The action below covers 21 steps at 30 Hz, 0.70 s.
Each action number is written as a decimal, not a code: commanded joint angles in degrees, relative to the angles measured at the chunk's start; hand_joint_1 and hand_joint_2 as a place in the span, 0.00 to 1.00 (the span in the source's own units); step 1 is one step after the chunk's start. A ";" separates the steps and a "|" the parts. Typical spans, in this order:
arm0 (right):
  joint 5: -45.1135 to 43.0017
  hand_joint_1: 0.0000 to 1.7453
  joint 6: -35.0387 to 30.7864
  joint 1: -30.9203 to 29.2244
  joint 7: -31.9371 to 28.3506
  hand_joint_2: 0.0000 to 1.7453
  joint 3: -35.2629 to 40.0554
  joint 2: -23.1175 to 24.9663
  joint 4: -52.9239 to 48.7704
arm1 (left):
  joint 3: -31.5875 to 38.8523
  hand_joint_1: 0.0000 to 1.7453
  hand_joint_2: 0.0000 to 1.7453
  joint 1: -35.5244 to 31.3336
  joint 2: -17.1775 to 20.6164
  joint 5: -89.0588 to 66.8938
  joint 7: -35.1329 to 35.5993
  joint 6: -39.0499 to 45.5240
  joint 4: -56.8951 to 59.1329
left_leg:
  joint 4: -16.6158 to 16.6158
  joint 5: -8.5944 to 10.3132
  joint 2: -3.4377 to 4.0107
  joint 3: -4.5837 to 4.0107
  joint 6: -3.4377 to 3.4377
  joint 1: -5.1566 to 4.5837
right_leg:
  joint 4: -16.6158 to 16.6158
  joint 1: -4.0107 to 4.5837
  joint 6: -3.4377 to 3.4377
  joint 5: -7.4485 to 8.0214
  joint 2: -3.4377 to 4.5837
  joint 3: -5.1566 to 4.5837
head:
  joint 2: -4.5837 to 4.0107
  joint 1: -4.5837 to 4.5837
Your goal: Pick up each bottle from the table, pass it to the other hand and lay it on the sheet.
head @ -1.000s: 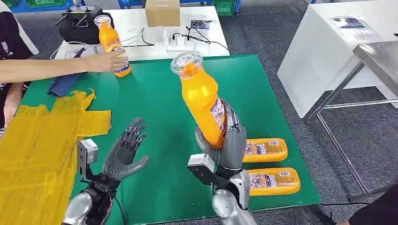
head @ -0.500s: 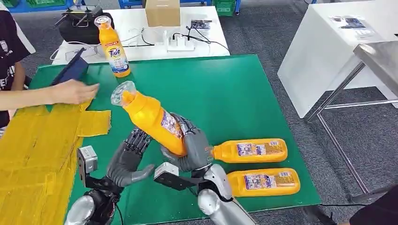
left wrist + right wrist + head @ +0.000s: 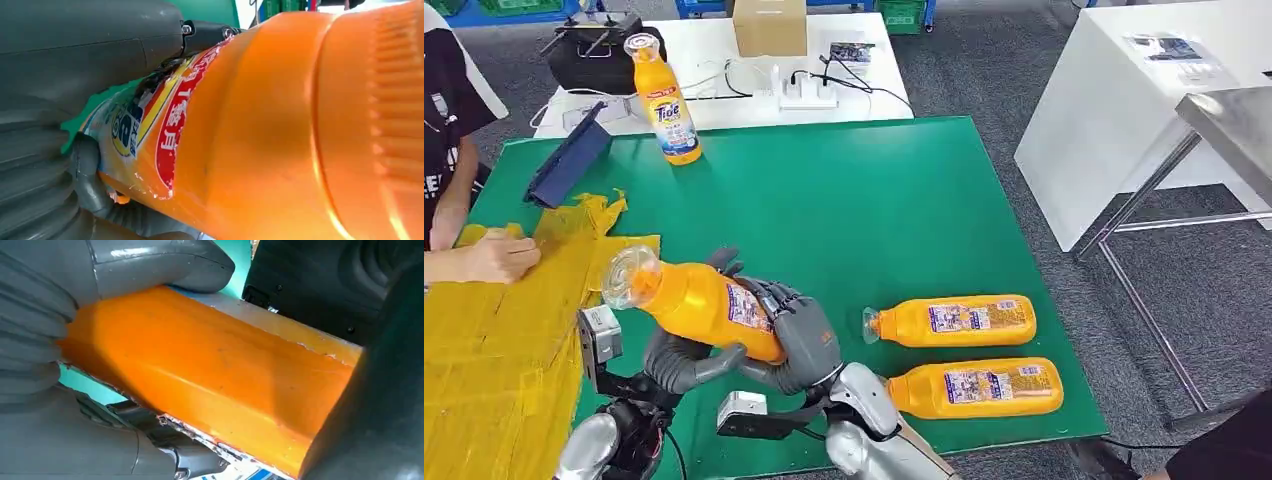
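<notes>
Orange bottles, green table, yellow sheet, grey hands.

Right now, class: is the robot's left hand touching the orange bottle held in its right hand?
Touching. In the left wrist view the left hand presses against the orange bottle, with no gap; the right hand grips it too.

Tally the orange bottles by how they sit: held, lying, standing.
Held bottle, between the right hand and left hand: 1
Lying bottles on the green mat: 2
Standing bottle: 1
Total: 4
</notes>
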 commanded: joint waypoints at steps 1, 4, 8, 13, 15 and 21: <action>4.15 1.00 -1.62 -2.28 1.21 1.00 6.68 -0.80 6.60 | -3.24 0.00 1.00 -3.46 0.19 -0.25 0.50 -0.39 3.00 | 0.00 -0.09 -0.04 0.22 -0.01 0.03 | -0.05 0.06 -0.12 -0.10 -0.11 0.29 | 0.00 0.00; 9.70 1.00 -6.50 -2.22 2.51 1.00 10.88 0.03 7.34 | -2.38 0.00 1.00 -4.25 -0.65 -0.11 1.72 1.52 4.72 | 0.00 -0.10 0.00 0.23 -0.01 0.05 | -0.05 0.08 -0.13 -0.10 -0.08 0.28 | 0.00 0.00; 13.96 1.00 -10.82 -1.84 4.78 1.00 15.28 0.38 6.95 | -0.50 0.00 1.00 -5.72 -2.03 1.31 3.20 3.95 8.43 | -0.02 -0.05 -0.04 0.16 -0.01 0.02 | -0.04 0.04 -0.10 -0.07 -0.11 0.19 | 0.00 -0.02; 12.18 1.00 -11.69 -2.66 6.13 1.00 16.27 0.22 8.20 | 2.47 1.00 1.00 -5.33 -4.60 3.17 1.47 7.95 8.04 | 0.01 -0.09 -0.02 0.21 -0.01 0.07 | -0.06 0.09 -0.15 -0.11 -0.10 0.26 | 0.00 0.00; 11.62 1.00 -12.36 -3.03 6.09 1.00 16.22 0.37 8.98 | 2.38 1.00 1.00 -4.98 -4.78 3.11 1.42 9.39 7.12 | 0.04 -0.13 -0.03 0.25 0.00 0.08 | -0.05 0.10 -0.16 -0.14 -0.14 0.32 | 0.00 0.00; 9.39 1.00 -12.54 -3.00 5.93 1.00 15.14 0.80 9.43 | 2.50 1.00 1.00 -4.58 -5.33 3.58 0.37 10.83 6.78 | 0.00 -0.09 -0.07 0.23 -0.02 0.06 | -0.06 0.08 -0.13 -0.11 -0.16 0.29 | 0.00 0.00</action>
